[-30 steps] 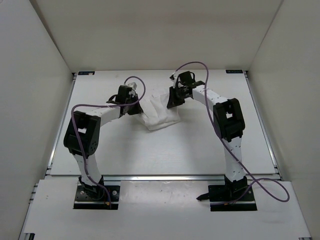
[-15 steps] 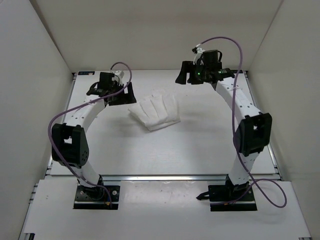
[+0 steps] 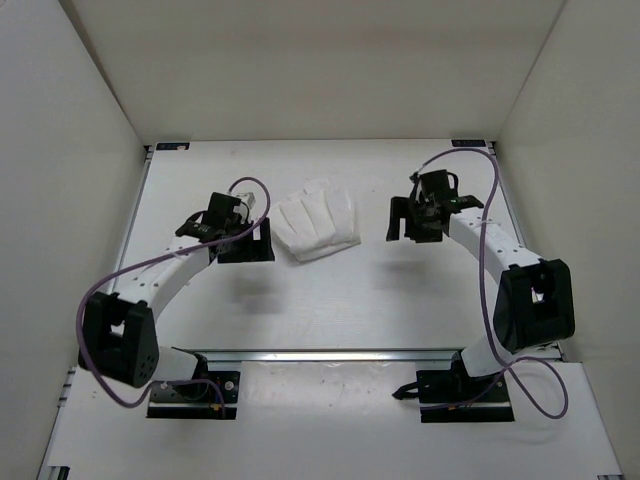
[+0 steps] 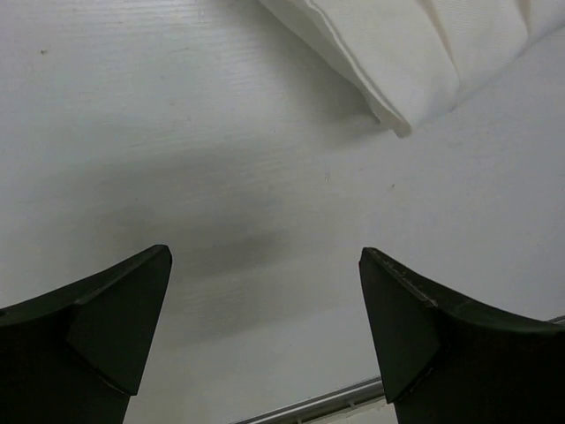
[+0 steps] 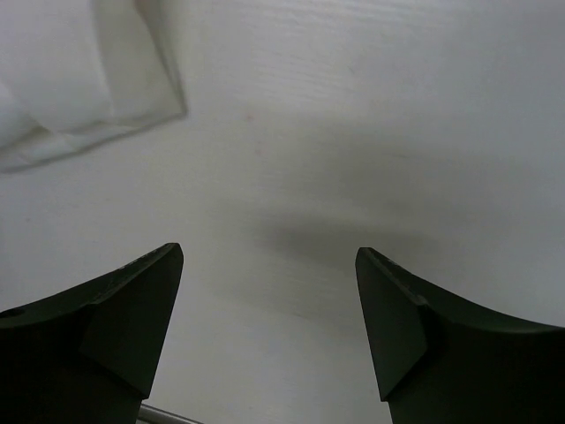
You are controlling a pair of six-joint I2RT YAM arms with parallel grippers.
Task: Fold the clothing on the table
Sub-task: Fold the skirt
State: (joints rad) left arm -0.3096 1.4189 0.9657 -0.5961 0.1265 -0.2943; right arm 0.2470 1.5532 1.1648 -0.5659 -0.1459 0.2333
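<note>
We see the folded clothing lying on the table between our left gripper and right gripper, both spread wide and clear of the cloth.

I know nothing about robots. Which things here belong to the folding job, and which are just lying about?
Part of the job:
- clothing, lying on the table
- left claw and right claw, both open, one on each side of the clothing and not touching it

Just there:
- purple cables on the arms
- walls
</note>
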